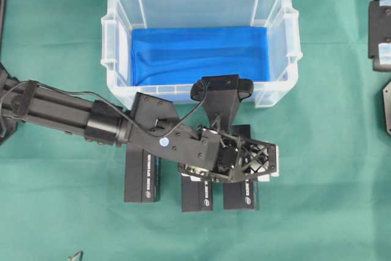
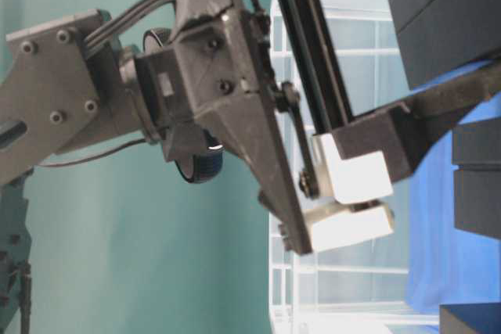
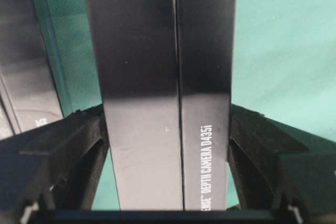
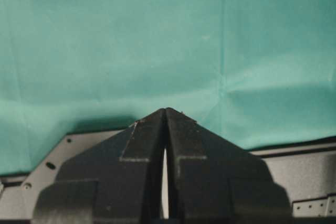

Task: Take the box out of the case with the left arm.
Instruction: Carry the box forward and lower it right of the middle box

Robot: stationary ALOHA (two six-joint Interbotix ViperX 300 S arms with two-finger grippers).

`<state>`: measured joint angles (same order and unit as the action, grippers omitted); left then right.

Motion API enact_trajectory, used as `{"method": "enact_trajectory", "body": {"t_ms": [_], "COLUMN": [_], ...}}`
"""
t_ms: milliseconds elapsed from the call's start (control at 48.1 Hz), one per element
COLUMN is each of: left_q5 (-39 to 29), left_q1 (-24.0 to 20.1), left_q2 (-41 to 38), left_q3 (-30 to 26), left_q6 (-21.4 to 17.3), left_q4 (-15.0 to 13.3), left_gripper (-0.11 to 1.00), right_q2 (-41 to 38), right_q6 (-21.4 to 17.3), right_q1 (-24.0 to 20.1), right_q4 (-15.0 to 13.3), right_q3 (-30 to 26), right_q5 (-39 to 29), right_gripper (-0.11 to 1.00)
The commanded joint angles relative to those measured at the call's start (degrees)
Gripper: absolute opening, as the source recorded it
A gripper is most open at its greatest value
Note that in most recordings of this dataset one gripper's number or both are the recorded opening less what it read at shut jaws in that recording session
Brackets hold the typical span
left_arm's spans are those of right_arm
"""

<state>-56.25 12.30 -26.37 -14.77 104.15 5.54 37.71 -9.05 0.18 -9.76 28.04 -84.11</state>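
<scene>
The case [image 1: 116, 41] sits in the upper middle of the overhead view with only its blue sheet [image 1: 198, 53] inside, and three black boxes lie in a row on the green worktop [image 1: 330, 181] just below its near wall, so the job looks to be at the set-down and release. The left gripper [image 1: 253, 162] is over the right-hand pair; in the left wrist view its fingers [image 3: 79, 140] flank the D435i box [image 3: 205, 103] on its outer sides, with no clear gap to be seen, so whether it yet grips I cannot tell. Next it wants the jaws wide, then a straight lift clear. The neighbouring box [image 1: 197, 194] is close to this one and could be nudged. The right gripper [image 4: 165, 129] rests closed over bare cloth, well away.
</scene>
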Motion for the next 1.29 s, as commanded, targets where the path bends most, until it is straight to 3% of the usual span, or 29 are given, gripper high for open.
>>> {"method": "enact_trajectory", "body": {"t_ms": [0, 83, 728, 978, 1269], "left_q5": [0.35, 0.35, -1.93, -9.76, -14.41], "left_q1": [0.44, 0.44, -0.09, -0.44, -0.79], "left_q2": [1.41, 1.41, 2.72, 3.52, 1.14], "left_q3": [-0.70, -0.79, -3.34, -9.49, -18.19], "left_q6": [-0.09, -0.09, -0.88, -3.96, -6.06], "left_q4": [-0.09, -0.18, -0.35, -0.35, 0.09], "left_gripper": [0.73, 0.83, 0.79, 0.79, 0.79], "right_q2": [0.18, 0.18, 0.18, 0.18, 0.18], "right_q6": [0.09, 0.09, 0.09, 0.09, 0.09], "right_q1": [0.00, 0.00, 0.00, -0.09, -0.09], "right_q4": [-0.09, -0.09, -0.09, -0.09, -0.09], "right_q3": [-0.62, -0.62, -0.44, -0.53, -0.53], "right_q5": [0.35, 0.35, 0.26, 0.18, 0.09], "right_gripper": [0.00, 0.00, 0.00, 0.00, 0.00]}}
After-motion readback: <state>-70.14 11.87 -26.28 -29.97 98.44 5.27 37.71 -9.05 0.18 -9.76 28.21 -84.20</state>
